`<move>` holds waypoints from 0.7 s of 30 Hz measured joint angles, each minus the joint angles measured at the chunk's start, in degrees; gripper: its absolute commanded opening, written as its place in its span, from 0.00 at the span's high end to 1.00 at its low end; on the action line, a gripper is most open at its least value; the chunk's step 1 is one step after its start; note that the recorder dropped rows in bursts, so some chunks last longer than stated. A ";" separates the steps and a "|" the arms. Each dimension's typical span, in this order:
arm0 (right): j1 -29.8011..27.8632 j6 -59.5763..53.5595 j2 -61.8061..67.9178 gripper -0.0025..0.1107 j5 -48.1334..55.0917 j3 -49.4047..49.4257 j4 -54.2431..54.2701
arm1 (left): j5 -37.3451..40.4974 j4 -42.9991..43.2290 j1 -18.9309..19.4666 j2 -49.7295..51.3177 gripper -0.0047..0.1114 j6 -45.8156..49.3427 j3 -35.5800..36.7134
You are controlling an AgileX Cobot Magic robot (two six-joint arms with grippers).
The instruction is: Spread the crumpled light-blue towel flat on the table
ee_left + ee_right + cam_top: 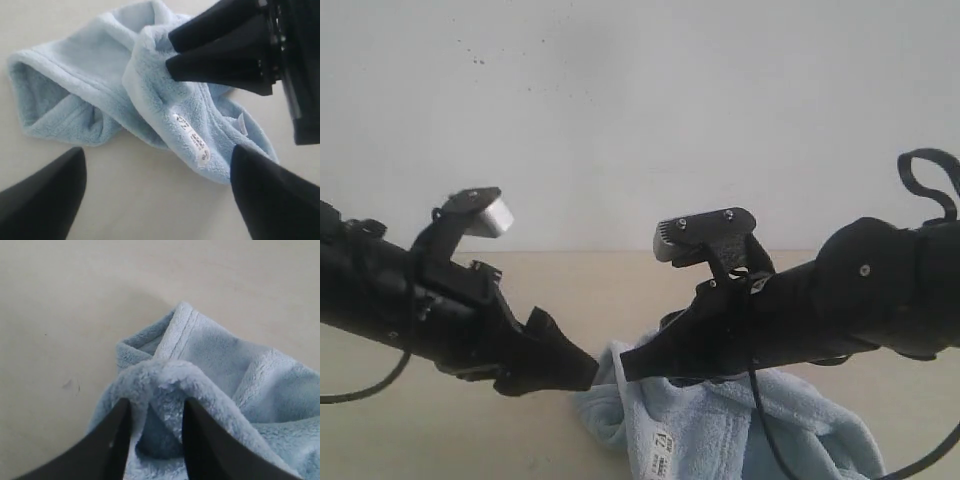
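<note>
The towel [720,430] lies on the table [470,440]; my right gripper's parted fingers are at a fold at its left end, and my left gripper [591,371] hangs just left of that, apart.

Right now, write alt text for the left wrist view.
A crumpled pale-blue fluffy terry towel lies on a smooth beige table, one fold at the parted fingers of the black right gripper. The open black left gripper hangs above it.

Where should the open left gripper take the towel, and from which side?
Probably the towel's tagged corner, coming down from the bare table side where the left gripper hovers open. That lobe lies right below the fold at the right gripper's parted fingers.
</note>
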 measured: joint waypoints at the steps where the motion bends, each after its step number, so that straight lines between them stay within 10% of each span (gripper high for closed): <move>1: 0.00 0.00 0.12 0.67 -0.29 -0.33 0.00 | 0.00 -0.67 -0.44 1.34 0.32 0.31 0.00; 16: 0.00 1.48 -0.31 0.68 16.49 -14.05 -12.37 | 0.88 -8.95 -2.81 3.68 0.32 10.56 0.00; 21: 0.05 14.86 -0.56 0.98 33.76 -13.13 -36.10 | 1.03 -9.29 -2.81 1.30 0.32 10.46 0.00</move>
